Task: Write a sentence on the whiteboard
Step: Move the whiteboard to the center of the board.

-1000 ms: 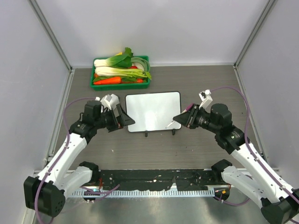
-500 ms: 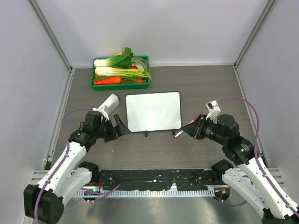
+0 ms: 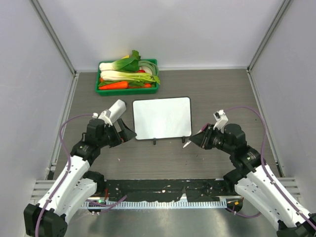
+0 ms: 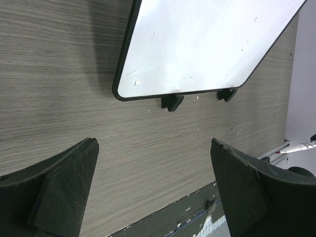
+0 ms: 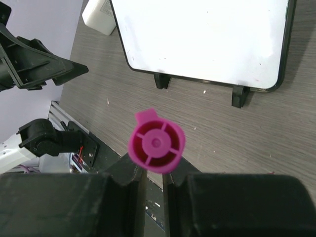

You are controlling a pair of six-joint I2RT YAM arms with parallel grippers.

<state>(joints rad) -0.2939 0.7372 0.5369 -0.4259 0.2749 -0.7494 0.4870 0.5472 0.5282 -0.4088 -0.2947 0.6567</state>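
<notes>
The whiteboard [image 3: 162,117] stands on small black feet at the table's middle; its glossy face is blank and no sentence shows on it. The board's near edge and feet fill the top of the left wrist view [image 4: 207,44] and the right wrist view [image 5: 202,34]. My right gripper [image 3: 198,139] hovers just off the board's near right corner, shut on a marker [image 3: 186,143] with a magenta cap end [image 5: 156,141] pointing at the camera. My left gripper [image 3: 126,132] stands open beside the board's near left corner, with only bare table between its fingers [image 4: 74,177].
A green tray [image 3: 154,90] piled with vegetables sits at the back left. A white block-like object [image 3: 117,108] lies left of the board, close to my left wrist. Grey walls close in both sides. A black rail [image 3: 163,188] runs along the near edge.
Both arms have drawn back from the board toward the near edge. The right gripper carried the marker away from the board's lower right edge. The left gripper stayed open.
</notes>
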